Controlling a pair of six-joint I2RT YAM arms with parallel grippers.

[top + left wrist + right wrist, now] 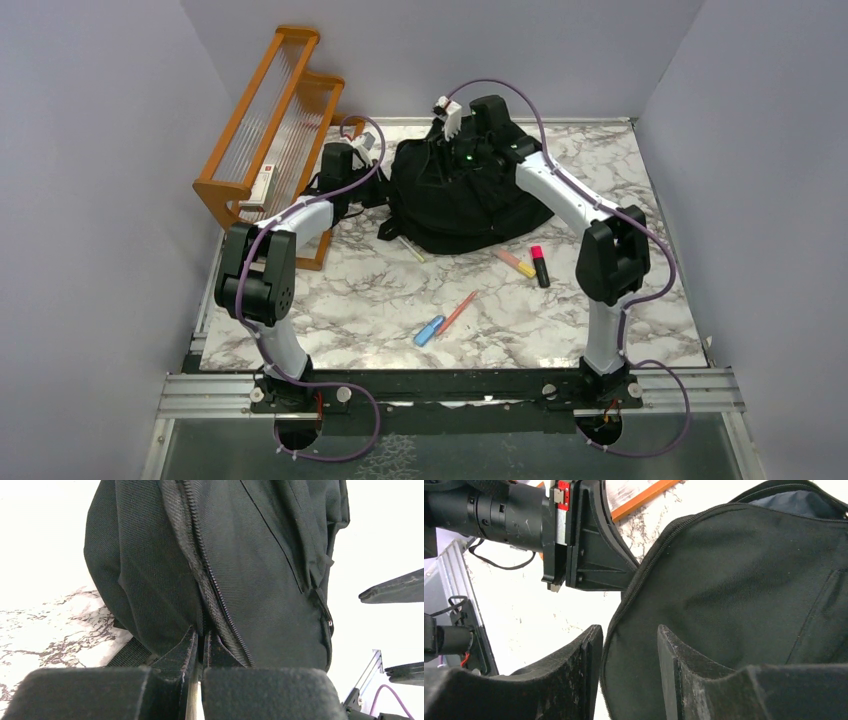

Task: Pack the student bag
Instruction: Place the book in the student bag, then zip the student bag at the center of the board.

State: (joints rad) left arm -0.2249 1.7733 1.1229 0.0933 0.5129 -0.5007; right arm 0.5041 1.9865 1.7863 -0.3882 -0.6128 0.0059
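Observation:
The student bag [460, 200], a big black backpack, lies at the back middle of the marble table. My left gripper [385, 168] is at its left edge; in the left wrist view it is shut [202, 641] on the bag's fabric [250, 570] beside the zip. My right gripper [468, 150] is over the top of the bag. In the right wrist view it stands open [629, 637], its fingers on either side of the zip edge of the bag [734, 580] with a gap at both. Grey lining [794, 502] shows at the bag's opening.
An orange rack [270, 130] stands at the back left. In front of the bag lie a yellow pencil [411, 249], a yellow-orange highlighter [515, 263], a pink and black highlighter [540, 266], a blue marker [429, 331] and an orange pen [456, 312].

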